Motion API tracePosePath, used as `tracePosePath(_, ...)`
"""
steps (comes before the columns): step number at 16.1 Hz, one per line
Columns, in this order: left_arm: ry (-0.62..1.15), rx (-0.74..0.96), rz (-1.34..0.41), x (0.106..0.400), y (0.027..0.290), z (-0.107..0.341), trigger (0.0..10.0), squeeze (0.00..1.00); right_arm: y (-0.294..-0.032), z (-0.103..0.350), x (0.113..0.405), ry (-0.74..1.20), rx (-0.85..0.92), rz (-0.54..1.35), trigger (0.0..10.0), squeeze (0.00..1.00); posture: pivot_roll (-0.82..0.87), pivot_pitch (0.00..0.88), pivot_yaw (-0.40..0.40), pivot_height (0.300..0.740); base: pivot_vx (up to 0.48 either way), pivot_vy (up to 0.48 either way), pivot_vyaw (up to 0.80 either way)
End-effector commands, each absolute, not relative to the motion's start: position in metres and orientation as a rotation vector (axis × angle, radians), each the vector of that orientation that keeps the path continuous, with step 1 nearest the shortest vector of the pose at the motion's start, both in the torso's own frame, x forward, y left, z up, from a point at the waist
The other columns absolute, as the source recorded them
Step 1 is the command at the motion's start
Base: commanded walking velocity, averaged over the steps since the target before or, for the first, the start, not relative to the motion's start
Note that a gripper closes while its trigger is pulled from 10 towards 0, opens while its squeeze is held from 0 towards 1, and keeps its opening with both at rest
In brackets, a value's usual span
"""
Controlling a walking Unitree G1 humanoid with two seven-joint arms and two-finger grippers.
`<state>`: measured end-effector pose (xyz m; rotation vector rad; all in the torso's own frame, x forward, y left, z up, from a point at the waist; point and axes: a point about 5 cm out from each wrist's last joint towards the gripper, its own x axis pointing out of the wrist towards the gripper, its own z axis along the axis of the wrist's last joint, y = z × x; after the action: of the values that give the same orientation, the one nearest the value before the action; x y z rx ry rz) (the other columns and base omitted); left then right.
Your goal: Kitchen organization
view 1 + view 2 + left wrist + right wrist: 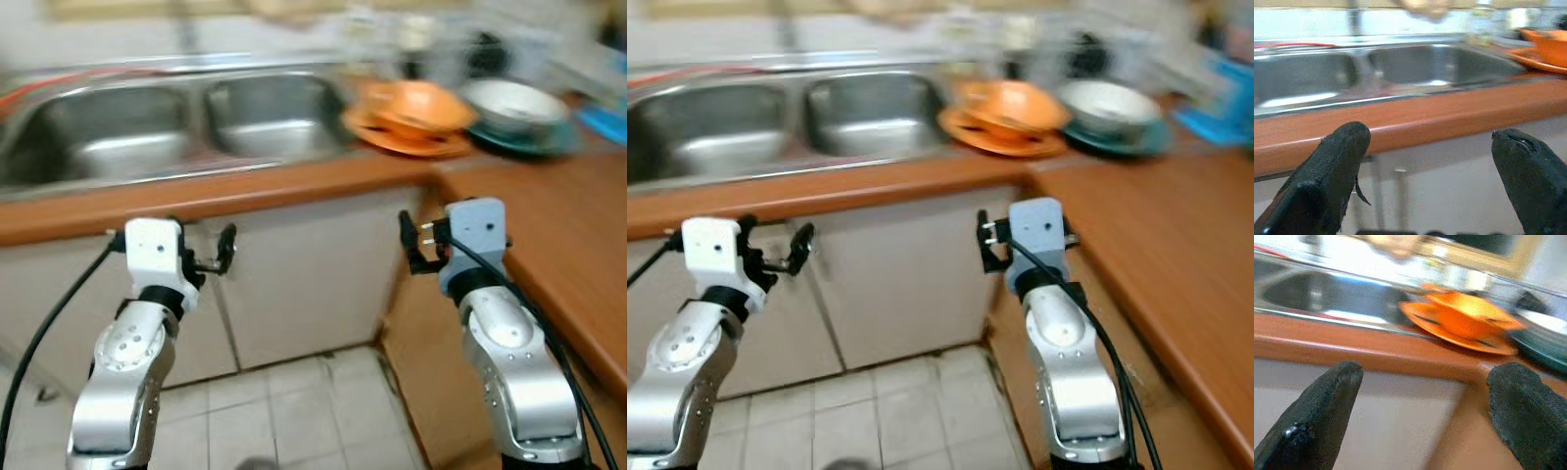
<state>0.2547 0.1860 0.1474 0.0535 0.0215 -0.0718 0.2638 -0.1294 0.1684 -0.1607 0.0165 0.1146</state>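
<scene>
An orange bowl [423, 106] rests on an orange plate [411, 143] on the counter just right of the double steel sink [147, 122]. Beside it a white bowl [512, 102] sits on a teal plate [529, 143]. My left gripper [1430, 142] is open and empty, held below the counter edge in front of the sink. My right gripper [1425, 377] is also open and empty, level with the counter's corner and pointing toward the orange dishes. Both arms hang before the cabinet doors [304, 274]. The picture is blurred.
The brown wooden counter [549, 225] turns a corner and runs along my right side. A blue object [602, 122] lies at the far right and blurred items stand behind the dishes. Tiled floor [294, 411] lies below.
</scene>
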Motion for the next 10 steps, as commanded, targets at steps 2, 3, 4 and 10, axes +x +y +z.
tracePosePath(2,0.003,0.05,-0.075,0.257,0.184,0.152,10.0,0.0,-0.13,0.17,0.263,0.02,-0.163,0.129,10.0,0.0,-0.01,0.0,-0.005,0.74,0.307,0.0,0.0)
tracePosePath(3,0.003,0.053,-0.074,0.256,0.184,0.152,10.0,0.0,-0.13,0.17,0.264,0.019,-0.16,0.137,10.0,0.0,-0.01,0.0,-0.005,0.74,0.307,0.0,0.0)
tracePosePath(4,0.004,0.055,-0.074,0.256,0.185,0.152,10.0,0.0,-0.129,0.171,0.264,0.013,-0.154,0.15,10.0,0.0,-0.01,0.0,-0.005,0.74,0.304,0.0,0.0)
tracePosePath(10,-0.004,0.063,-0.061,0.255,0.191,0.158,10.0,0.0,-0.111,0.181,0.262,-0.046,-0.162,0.271,10.0,0.0,0.0,0.0,-0.006,0.74,0.301,0.0,0.4)
